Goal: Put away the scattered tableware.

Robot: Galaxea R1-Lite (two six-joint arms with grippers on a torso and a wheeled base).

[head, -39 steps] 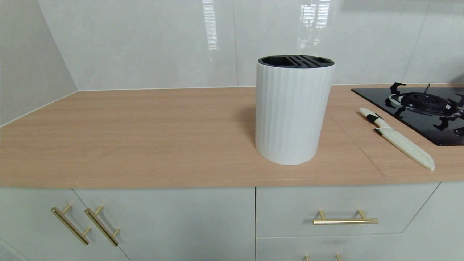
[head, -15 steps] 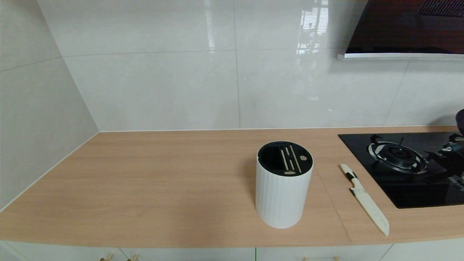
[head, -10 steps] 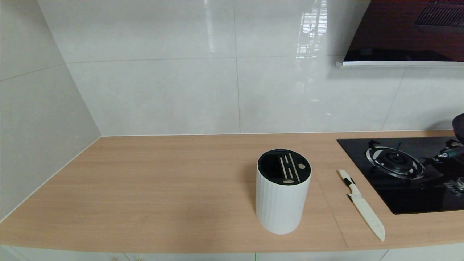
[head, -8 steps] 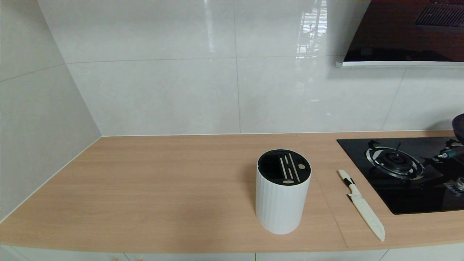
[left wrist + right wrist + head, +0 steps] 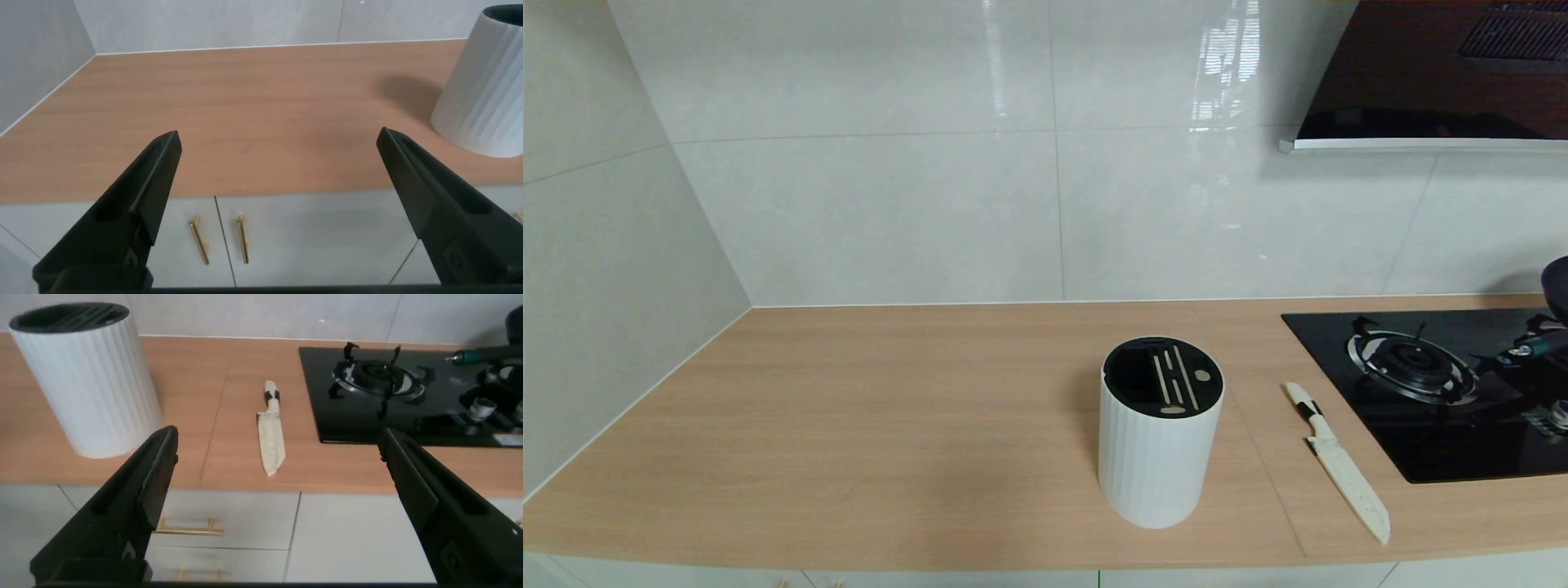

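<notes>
The left pincer [image 5: 276, 139] hangs released, its two dark fingers [image 5: 135, 208] spread wide with nothing between them, out in front of the counter [image 5: 890, 408] edge and above the pale cabinet doors with their brass handles [image 5: 196, 241]. Ahead of it lies bare wood, and the holder [image 5: 1160, 445] stands ahead and off to its right, on the counter. The right pincer [image 5: 278, 434] is likewise released, fingers far apart and gripping nothing, also short of the counter's front edge and well apart from everything on it. The knife [image 5: 271, 441] lies almost straight ahead of this pincer, in line with the gap between its fingers, flat on the wood with the handle toward the tiled wall and the blade tip toward the front edge (the blade is pale and speckled, the handle pale with a black band). The holder, a white ribbed cylinder with a black slotted top, stands upright ahead and to the left of the right pincer. The hob [image 5: 392, 392], black glass with a ringed burner, sits ahead and to its right. So the knife rests between holder and hob, near both but touching neither, a little closer to the hob's edge at its handle end. A dark hood [image 5: 1437, 73] hangs on the wall beyond the hob, far ahead of the right pincer.
</notes>
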